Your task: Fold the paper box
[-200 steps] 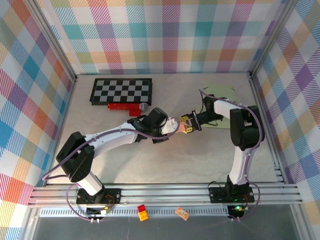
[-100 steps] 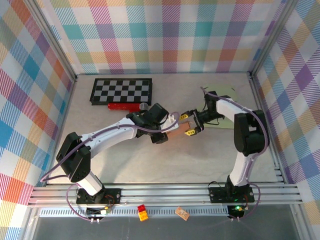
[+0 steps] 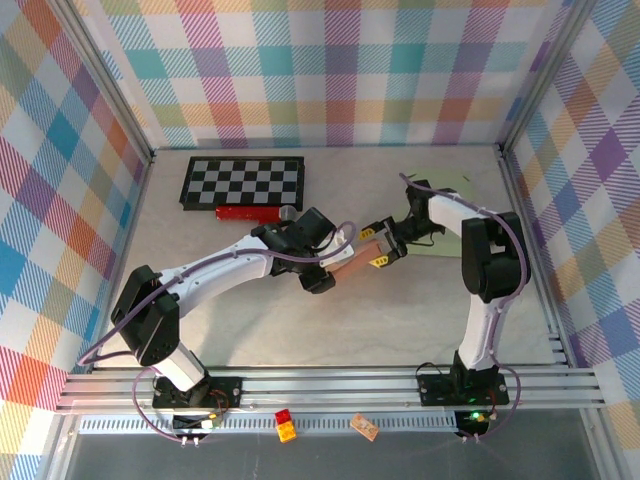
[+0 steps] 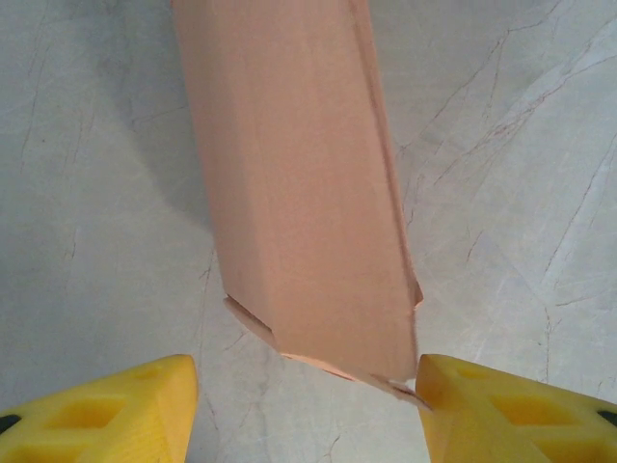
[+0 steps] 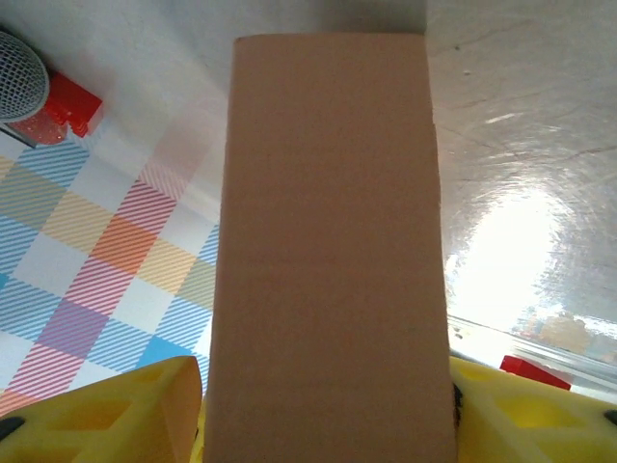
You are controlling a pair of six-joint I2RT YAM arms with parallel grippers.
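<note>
At right pincer [image 5: 323, 391], paper box [image 5: 328, 222] cropped

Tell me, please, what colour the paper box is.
The long paper box is plain salmon pink, clearest in the left wrist view.

In the left wrist view the paper box [image 4: 299, 193] runs off the upper edge, and the yellow fingers [image 4: 106, 410] of the left gripper [image 4: 304, 381] are cut by the bottom edge. In the right wrist view the box's near end is cropped at the bottom and it covers the inner faces of the fingers [image 5: 106, 415] of the right gripper [image 5: 323, 386]; a red thing with a grey mesh head [image 5: 67, 104] is cut by the left edge, and a small red shape [image 5: 525, 367] at right is too blurred to name. From above, both grippers cover parts of the box, and the right arm [image 3: 490, 260] hides part of a pale green sheet [image 3: 450, 183] near the far right corner of the desk [image 3: 400, 320].
</note>
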